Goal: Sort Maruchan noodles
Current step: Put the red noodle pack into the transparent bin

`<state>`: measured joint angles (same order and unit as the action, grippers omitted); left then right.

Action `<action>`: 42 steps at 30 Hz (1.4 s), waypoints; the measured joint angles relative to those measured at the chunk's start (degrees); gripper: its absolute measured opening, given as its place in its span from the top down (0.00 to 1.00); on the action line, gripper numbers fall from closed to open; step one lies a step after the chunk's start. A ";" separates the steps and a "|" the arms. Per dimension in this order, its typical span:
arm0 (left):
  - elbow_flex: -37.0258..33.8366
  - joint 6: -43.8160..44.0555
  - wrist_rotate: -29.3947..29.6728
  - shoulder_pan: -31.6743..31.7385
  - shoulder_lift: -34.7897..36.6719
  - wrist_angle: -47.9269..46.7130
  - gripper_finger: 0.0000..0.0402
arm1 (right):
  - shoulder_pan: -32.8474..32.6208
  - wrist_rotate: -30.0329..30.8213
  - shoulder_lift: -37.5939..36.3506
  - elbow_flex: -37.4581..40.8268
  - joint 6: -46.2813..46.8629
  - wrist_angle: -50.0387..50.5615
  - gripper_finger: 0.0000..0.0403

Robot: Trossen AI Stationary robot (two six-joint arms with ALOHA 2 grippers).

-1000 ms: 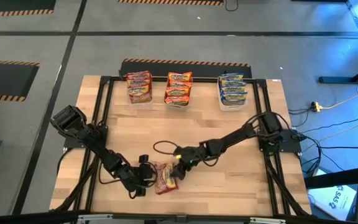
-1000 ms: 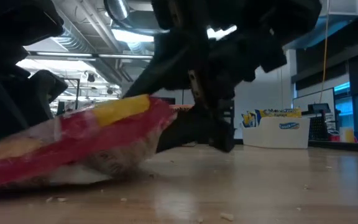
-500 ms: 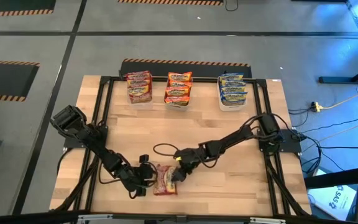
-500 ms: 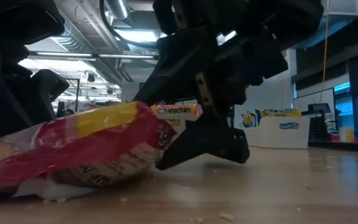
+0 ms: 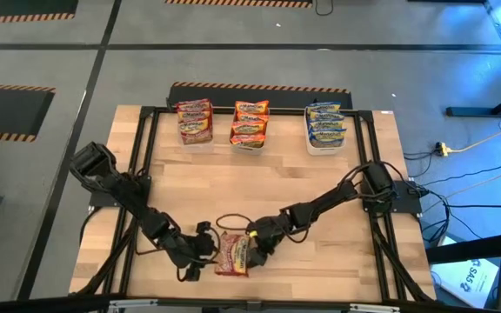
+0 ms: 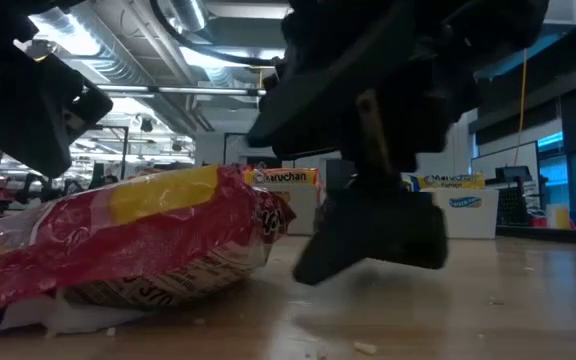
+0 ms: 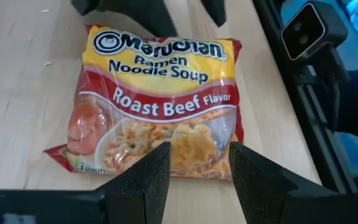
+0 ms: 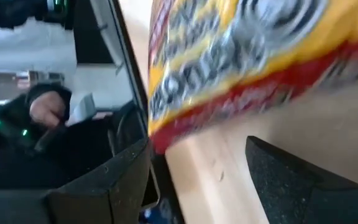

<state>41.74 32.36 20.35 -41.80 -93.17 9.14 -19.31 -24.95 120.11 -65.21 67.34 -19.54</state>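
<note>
One Maruchan noodle packet (image 5: 233,254), red and yellow and marked Roast Beef, lies flat on the wood near the table's near edge (image 7: 157,106) (image 6: 138,240). My left gripper (image 5: 202,249) is open at the packet's left side; in its wrist view its fingers (image 7: 196,177) stand over the packet's bottom edge. My right gripper (image 5: 256,247) is open at the packet's right side. In its wrist view, its fingers (image 8: 197,186) stand short of the packet's yellow-and-red end (image 8: 229,68). In the low view it is a dark finger (image 6: 378,240) just beside the packet. My left gripper stands with open fingers over the packet's bottom edge (image 7: 191,163), coming slanting down from the table's left; whether it touches, I cannot tell. My right gripper's open fingers stand short of the packet's top edge (image 6: 280,215) on the right, low over the table.
Three clear tubs stand along the far edge, holding red-brown packets (image 5: 195,120), orange packets (image 5: 250,122) and blue-and-yellow packets (image 5: 325,126). Black frame rails (image 5: 139,174) run along the table's sides. Bare wood lies between the tubs and the arms. A cable loop (image 5: 230,220) hangs by the right wrist.
My right gripper has moved toward the near edge, down to the packet's right side. The packet has turned a little and settled flatter between the two grippers. My left gripper has stayed at the packet's left side.
</note>
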 joint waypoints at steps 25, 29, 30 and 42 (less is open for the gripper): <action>-0.07 0.57 1.48 0.62 -13.03 16.06 0.61 | -3.54 18.38 0.00 0.02 1.22 -2.76 0.38; -0.07 1.02 1.19 1.10 -13.06 16.52 0.61 | -3.50 14.17 -0.58 0.11 0.93 -3.75 0.38; -0.07 1.05 1.23 1.18 -13.06 16.87 0.61 | -3.50 14.18 -0.88 0.11 0.92 -3.99 0.38; -0.13 0.67 2.46 2.26 -13.06 17.13 0.61 | -3.61 25.26 -1.09 0.09 0.21 -3.88 0.38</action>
<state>41.60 33.03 22.81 -39.54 -106.24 26.27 -22.92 0.30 119.02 -65.12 67.55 -23.42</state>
